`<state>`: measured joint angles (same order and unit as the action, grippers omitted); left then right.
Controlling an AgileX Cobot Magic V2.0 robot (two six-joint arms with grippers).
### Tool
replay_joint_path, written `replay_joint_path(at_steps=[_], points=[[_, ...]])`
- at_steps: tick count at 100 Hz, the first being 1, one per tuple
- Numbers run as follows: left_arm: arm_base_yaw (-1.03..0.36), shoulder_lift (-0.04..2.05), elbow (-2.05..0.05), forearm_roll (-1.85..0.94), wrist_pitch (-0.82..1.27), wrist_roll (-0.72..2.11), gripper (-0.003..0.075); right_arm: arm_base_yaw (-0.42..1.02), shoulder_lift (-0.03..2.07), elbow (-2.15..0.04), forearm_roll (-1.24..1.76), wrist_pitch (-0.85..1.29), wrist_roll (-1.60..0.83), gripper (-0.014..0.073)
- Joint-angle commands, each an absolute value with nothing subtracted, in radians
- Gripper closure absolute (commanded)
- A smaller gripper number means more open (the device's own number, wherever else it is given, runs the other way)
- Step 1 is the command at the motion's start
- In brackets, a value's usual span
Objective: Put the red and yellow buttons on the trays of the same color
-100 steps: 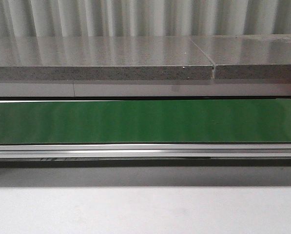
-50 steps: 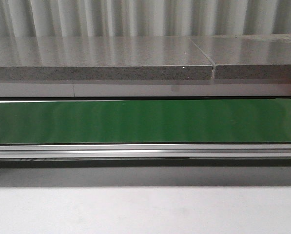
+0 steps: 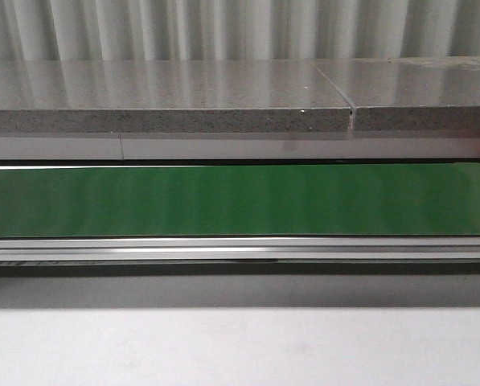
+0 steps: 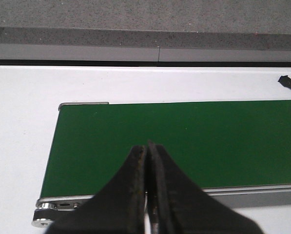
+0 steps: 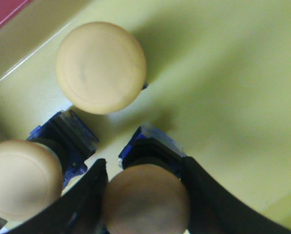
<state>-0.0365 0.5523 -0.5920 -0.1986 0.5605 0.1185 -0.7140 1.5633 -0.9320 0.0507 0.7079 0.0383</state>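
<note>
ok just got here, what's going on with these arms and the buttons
The right end effector is over the yellow tray, its fingers around a yellow button, with two more yellow buttons already sitting in that tray. The left end effector hangs shut and empty above the green conveyor belt, which carries no buttons right now.

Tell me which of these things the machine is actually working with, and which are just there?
Part of the job:
- three yellow buttons
- yellow tray under them
- right tool, around one button
- red tray's edge

Just there:
- green conveyor belt
- grey stone shelf
- black cable end
- left tool, shut on nothing
</note>
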Motion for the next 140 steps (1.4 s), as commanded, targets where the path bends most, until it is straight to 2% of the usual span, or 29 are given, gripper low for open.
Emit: replay_joint_path(at_steps=[1,12,31,59,100,114,140], points=[[-0.044,0.552,-0.619,-0.214,0.489,0.121,0.0740,-0.719,1.533,-0.955,0.041,0.679,0.039,0.0229],[-0.044,0.552,-0.619,-0.214,0.489,0.121,0.0740,-0.719,1.533,-0.955,0.041,0.679,0.039,0.0169],[-0.044,0.552,-0.619,-0.214,0.489,0.121,0.0740,-0.719,1.533,-0.955,0.041,0.679,0.040,0.0120],[-0.044,0.552,-0.619,-0.214,0.489,0.121,0.0740,-0.719,1.510,-0.955,0.041,0.677,0.058,0.0121],[-0.044,0.552,-0.619,-0.214,0.489,0.121,0.0740,-0.709,1.316,-0.955,0.048,0.679,0.066,0.0121],[-0.044,0.552,-0.619,-0.214,0.489,0.121,0.0740,-0.636,1.224,-0.955,0.058,0.675,0.066,0.0121],[-0.044,0.552,-0.619,-0.214,0.489,0.121,0.0740,-0.361,1.061,-0.953,0.058,0.653,0.065,0.0127]])
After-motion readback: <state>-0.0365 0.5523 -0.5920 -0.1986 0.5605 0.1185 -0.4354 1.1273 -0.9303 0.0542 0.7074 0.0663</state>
